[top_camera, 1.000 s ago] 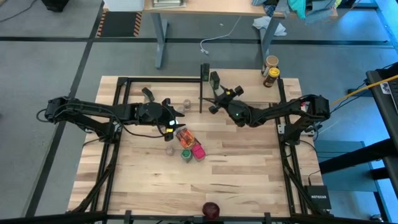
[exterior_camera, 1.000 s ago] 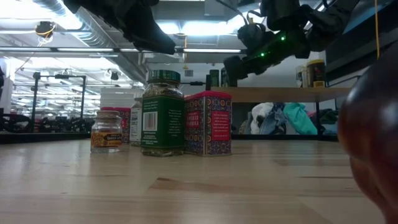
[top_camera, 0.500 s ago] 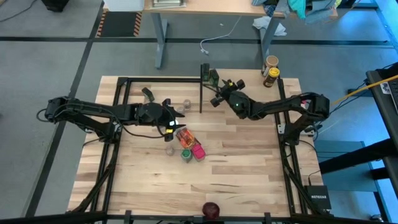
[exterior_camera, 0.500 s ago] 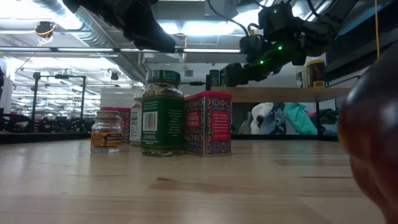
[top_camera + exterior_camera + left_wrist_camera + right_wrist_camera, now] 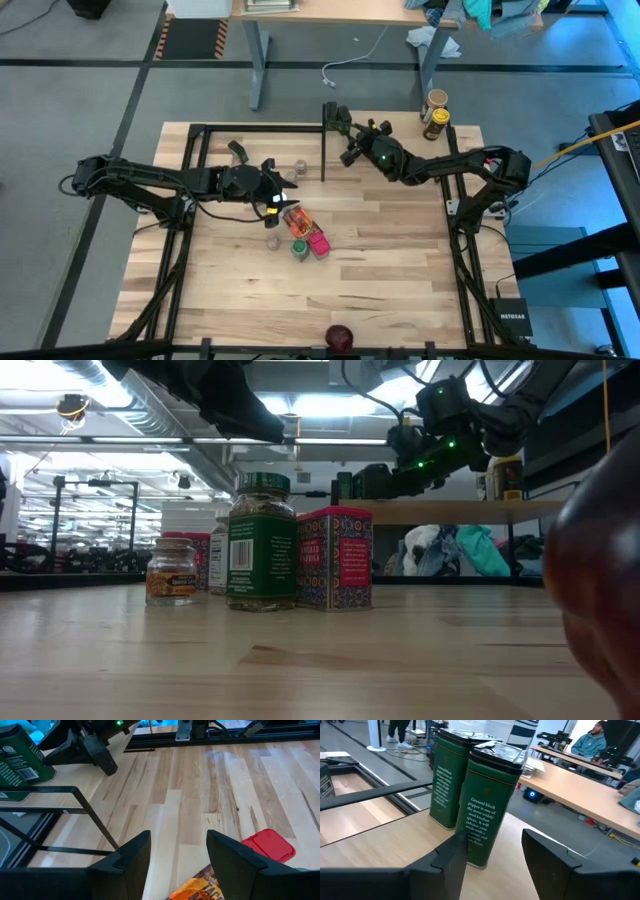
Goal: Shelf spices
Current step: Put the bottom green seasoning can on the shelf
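We see the right gripper (image 5: 490, 857) at the tabletop's far edge, fingers parted and empty, its gap facing 1 of 2 upright green tins (image 5: 492, 802) just ahead on the shelf (image 5: 395, 842). The left gripper (image 5: 175, 860), likewise parted, hovers over the spices (image 5: 305, 238) mid-tabletop.

Both arms are dark, thin and jointed. The right claw (image 5: 347, 139) carries small green lights and black cables; the left claw (image 5: 283, 190) has broad black matte fingers (image 5: 131, 865).
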### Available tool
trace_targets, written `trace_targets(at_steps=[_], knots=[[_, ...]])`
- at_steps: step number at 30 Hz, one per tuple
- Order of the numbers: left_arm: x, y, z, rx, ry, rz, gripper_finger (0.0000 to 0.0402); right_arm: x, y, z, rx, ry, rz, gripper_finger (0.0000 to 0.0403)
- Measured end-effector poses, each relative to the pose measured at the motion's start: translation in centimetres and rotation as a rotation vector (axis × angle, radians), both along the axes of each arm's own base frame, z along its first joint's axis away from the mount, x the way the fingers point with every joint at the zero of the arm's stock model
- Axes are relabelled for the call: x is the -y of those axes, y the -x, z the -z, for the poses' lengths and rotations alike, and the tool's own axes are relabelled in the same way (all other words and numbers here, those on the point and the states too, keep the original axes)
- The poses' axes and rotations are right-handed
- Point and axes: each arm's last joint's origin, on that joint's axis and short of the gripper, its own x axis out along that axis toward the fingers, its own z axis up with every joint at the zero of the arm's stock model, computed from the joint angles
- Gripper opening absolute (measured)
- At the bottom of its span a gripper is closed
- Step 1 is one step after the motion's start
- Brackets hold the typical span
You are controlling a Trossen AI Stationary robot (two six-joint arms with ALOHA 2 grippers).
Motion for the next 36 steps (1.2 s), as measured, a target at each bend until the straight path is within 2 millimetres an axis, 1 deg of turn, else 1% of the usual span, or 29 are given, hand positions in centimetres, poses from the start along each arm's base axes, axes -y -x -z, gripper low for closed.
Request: trace_targets(at_steps=[9, 13, 21, 27, 33, 36], knots=[[0.0, 0.0, 0.0, -0.001, -0.006, 0.003, 0.0187, 1.2, 0.4, -0.3, 0.055, -0.011, -0.073, 0.0193], [0.0, 0.0, 0.0, -0.001, -0.006, 0.003, 0.0187, 1.3, 0.3, -0.4, 0.069, -0.022, -0.160, 0.0193], [0.0, 0.0, 0.0, -0.001, -0.007, 0.004, 0.0187, 1.1, 0.1, -0.4, 0.072, -0.031, -0.223, 0.0193], [0.0, 0.0, 0.0, -0.001, -0.008, 0.004, 0.0187, 1.2, 0.2, -0.4, 0.069, -0.023, -0.187, 0.0193], [0.0, 0.0, 0.0, 0.000, -0.008, 0.004, 0.0187, 1.9, 0.6, -0.4, 0.071, -0.021, -0.161, 0.0193], [0.0, 0.0, -0.1, 0.003, -0.008, 0.004, 0.0187, 1.9, 0.6, -0.4, 0.073, -0.023, -0.165, 0.0193]])
